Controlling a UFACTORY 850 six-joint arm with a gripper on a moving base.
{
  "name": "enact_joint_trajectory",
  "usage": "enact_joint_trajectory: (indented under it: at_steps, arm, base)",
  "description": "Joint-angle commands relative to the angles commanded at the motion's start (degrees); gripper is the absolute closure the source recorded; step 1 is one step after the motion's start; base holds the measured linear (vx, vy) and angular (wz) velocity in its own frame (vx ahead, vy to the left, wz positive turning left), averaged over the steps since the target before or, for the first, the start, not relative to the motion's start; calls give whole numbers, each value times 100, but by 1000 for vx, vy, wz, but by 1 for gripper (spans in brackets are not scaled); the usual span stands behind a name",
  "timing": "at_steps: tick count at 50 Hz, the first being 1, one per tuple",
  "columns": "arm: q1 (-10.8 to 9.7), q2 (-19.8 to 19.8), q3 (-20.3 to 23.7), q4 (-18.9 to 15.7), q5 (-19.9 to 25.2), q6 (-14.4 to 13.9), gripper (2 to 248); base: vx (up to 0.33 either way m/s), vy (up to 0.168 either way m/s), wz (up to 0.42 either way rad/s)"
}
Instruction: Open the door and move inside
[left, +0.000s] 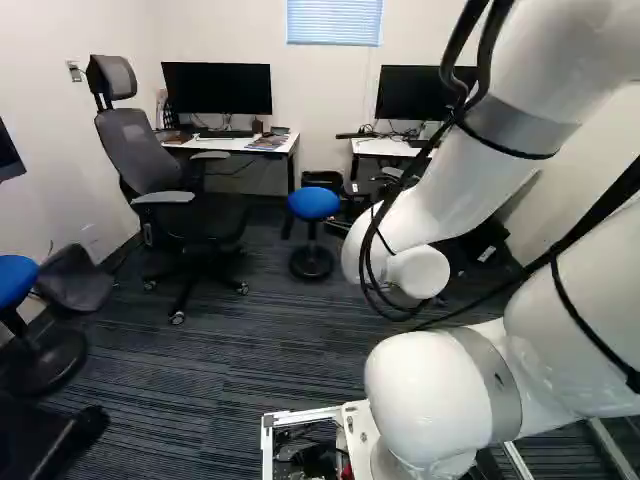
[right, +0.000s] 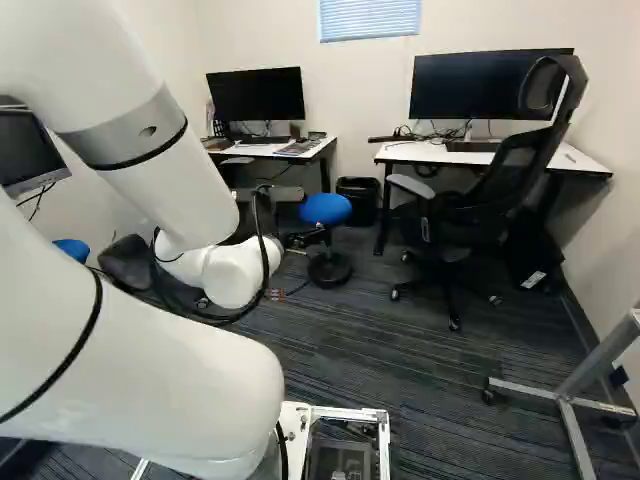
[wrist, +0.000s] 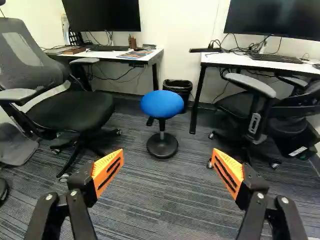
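- The gripper (wrist: 167, 157) has its jaws released and spread wide, nothing between the orange pads (wrist: 108, 171); in both base views its fingers show past the white arm (left: 450, 190).
- The door cannot be made out in any view, so I cannot tell where it is.
- A blue stool (wrist: 162, 104) stands ahead of the gripper, partly covering a black bin (wrist: 178, 88).
- One office chair (left: 145, 160) shows whole in the left base view; the wrist view cuts off its back.
- Another office chair (right: 470, 215) shows by the right-hand desk (right: 420, 152) in the right base view – mostly hidden by the arm in the left one.
- The other desk (left: 235, 143) bears a monitor (left: 218, 88) and small items too jumbled to name.
- A second blue stool (left: 14, 282) is cut off at the left base view's edge.
- Below it lies a dark shape (left: 50, 440) – too dim to tell.
- A metal frame (right: 585, 375) runs out of the right base view.
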Motion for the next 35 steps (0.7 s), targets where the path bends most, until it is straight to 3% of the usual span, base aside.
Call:
enact_joint_trajectory:
  at_steps: [10, 35]
  arm:
    - [0, 0, 0, 0, 0, 0, 3]
    - [0, 0, 0, 0, 0, 0, 3]
  base:
    - [85, 52, 3]
    - [-3, -1, 0]
